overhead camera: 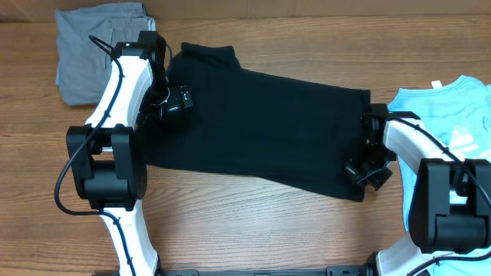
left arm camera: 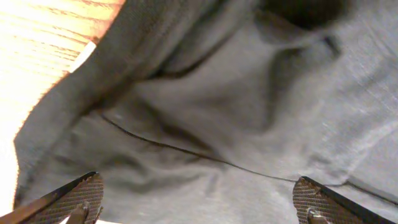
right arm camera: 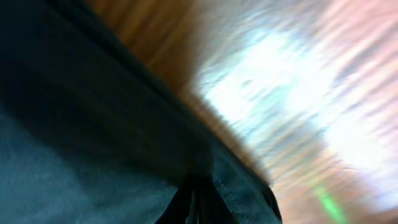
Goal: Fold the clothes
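The black T-shirt (overhead camera: 268, 123) lies spread and slanted across the middle of the table. My left gripper (overhead camera: 179, 103) hovers over its left part, by the sleeve. In the left wrist view that gripper (left arm camera: 198, 186) stands wide open just above rumpled cloth (left arm camera: 224, 112), with nothing between the fingers (left arm camera: 84, 196). My right gripper (overhead camera: 367, 172) sits at the shirt's right edge. The right wrist view shows it (right arm camera: 196, 208) shut on the black T-shirt's stitched hem (right arm camera: 242, 193). A light-blue T-shirt (overhead camera: 453, 115) lies at the right edge. A grey garment (overhead camera: 96, 50) lies at the top left.
Bare wooden table (overhead camera: 253, 222) runs along the front and behind the black shirt. The left arm's white link (overhead camera: 123, 88) reaches across between the grey garment and the black shirt. Both arm bases (overhead camera: 107, 172) stand at the front corners.
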You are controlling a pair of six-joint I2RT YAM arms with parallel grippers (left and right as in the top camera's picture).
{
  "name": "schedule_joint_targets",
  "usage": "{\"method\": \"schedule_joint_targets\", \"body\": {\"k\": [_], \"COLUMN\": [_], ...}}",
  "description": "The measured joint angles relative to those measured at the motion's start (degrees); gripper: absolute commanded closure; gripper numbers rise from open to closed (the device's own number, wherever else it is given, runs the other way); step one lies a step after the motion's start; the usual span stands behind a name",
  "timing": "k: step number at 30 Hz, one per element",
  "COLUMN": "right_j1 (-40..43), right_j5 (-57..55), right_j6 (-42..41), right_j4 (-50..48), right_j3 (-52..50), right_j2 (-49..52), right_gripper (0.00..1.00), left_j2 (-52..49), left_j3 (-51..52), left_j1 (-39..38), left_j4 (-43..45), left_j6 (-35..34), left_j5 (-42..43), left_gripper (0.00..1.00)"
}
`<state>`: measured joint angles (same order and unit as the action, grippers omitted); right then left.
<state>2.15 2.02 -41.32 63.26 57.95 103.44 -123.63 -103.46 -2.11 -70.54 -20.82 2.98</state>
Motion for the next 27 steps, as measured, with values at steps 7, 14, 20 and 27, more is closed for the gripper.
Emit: {"method": "schedule_joint_targets", "body": {"k": [7,14,20,27], "right_j1": [6.4,8.3,8.3,8.3], "right_j5": [-7.2,-9.7,-9.9,-7.2], "right_j6": [-3.8,-3.2,-2.3,0.0], "right_j4": [3.8,4.7,5.9,4.9], "right_j3": [0.0,2.4,6.8,8.0], "right_j2": [0.1,0.2,0.2,0.2], "right_gripper": [0.96,0.96,0.96,0.96], "left_j2": [0.0,0.0,0.0,0.0], "left_j3": [0.0,0.0,0.0,0.0], "left_j1": [0.0,0.0,-0.6,-2.6], "left_j4": [4.4,11.6,13.2,12.1], "left_j6": [0.0,0.0,0.6,1.7], "left_j5": [3.0,8.9,10.5,11.0], "left_gripper": [0.00,0.00,0.18,0.59]}}
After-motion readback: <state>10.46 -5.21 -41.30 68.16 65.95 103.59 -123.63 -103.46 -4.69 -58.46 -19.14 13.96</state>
